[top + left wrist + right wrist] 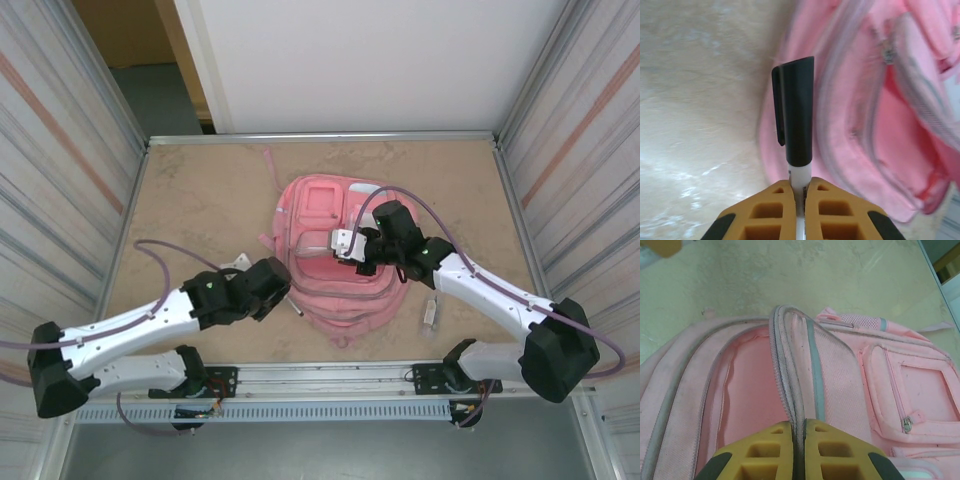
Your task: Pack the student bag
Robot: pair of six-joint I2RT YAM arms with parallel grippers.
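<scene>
- Lying flat at the middle of the table (200, 200), the pink student bag (320, 205) has its main compartment gaping.
- Left jaws are clamped on a marker (797, 115), black cap (796, 100) pointing out, near the bag's edge.
- Right jaws pinch the zippered rim (785, 365) of the bag's raised flap.

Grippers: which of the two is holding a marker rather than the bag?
The left gripper, shut on a black-capped white marker beside the student bag. The right gripper instead pinches the bag's zip edge.
</scene>
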